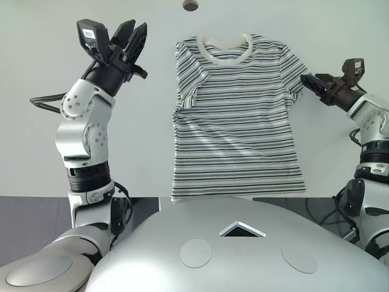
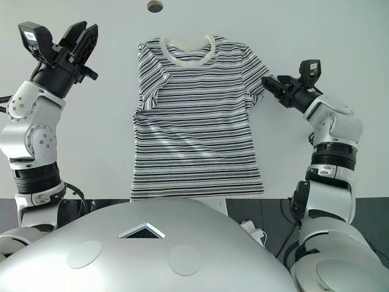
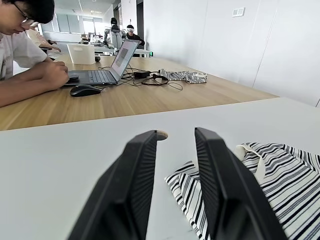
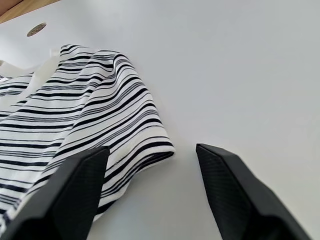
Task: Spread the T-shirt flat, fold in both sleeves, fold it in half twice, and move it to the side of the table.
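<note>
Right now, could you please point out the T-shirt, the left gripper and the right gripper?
T-shirt (image 1: 237,128): left eye view, chest.
left gripper (image 1: 134,28): left eye view, between fingertips.
right gripper (image 4: 151,149): right wrist view, between fingertips.

free: bare table (image 1: 331,152) flanking T-shirt (image 1: 237,121) | obstacle: grommet hole (image 1: 191,5) beyond collar

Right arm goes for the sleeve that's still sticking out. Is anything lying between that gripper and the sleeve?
Nothing visible. The right gripper is open and sits just beside the sleeve of the T-shirt, with bare white table around the hem.
</note>
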Tool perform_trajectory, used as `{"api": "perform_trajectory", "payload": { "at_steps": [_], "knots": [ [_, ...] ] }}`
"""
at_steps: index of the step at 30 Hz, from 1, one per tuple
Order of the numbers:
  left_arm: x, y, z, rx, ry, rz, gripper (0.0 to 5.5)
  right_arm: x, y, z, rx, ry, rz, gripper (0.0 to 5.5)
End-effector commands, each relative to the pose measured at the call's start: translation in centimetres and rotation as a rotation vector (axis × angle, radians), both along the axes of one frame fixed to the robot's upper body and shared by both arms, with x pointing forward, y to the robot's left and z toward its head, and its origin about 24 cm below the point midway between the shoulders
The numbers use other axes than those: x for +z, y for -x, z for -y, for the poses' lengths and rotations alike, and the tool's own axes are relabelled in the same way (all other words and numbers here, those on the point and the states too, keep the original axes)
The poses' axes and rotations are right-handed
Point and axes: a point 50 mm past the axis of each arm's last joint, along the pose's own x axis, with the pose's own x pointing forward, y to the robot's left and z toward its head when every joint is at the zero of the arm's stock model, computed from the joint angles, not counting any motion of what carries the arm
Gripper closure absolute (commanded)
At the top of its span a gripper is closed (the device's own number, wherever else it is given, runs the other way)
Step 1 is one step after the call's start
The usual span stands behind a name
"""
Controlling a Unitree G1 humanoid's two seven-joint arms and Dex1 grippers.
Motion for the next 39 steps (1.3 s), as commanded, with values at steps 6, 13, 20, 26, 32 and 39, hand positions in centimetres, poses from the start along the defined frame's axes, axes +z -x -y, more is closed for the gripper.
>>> {"api": "perform_trajectory", "payload": {
  "at_steps": [6,13,20,26,32,39],
  "knots": [
    [-0.6,0.4,0.1,0.009,-0.015,-0.025,4.08,-0.4,-0.4,-1.3,0.055,-0.004,-0.01,3.57],
    [-0.8,0.4,0.3,0.005,-0.011,-0.034,4.08,-0.4,-0.1,-1.1,0.048,-0.008,-0.009,4.88],
    [-1.1,0.5,0.5,0.006,-0.006,-0.045,4.08,0.0,0.0,-1.2,0.044,0.011,0.022,5.47],
    [-1.4,0.4,0.7,0.006,-0.007,-0.056,4.08,1.3,0.0,-1.5,0.041,0.113,0.092,5.47],
    [-1.7,0.5,1.1,0.002,-0.037,-0.052,4.08,2.4,0.1,-3.9,0.107,0.186,0.154,5.47],
    [-1.9,0.7,2.1,-0.017,-0.079,-0.04,4.08,3.3,-0.8,-9.0,0.192,0.169,0.226,5.47]
  ]
}}
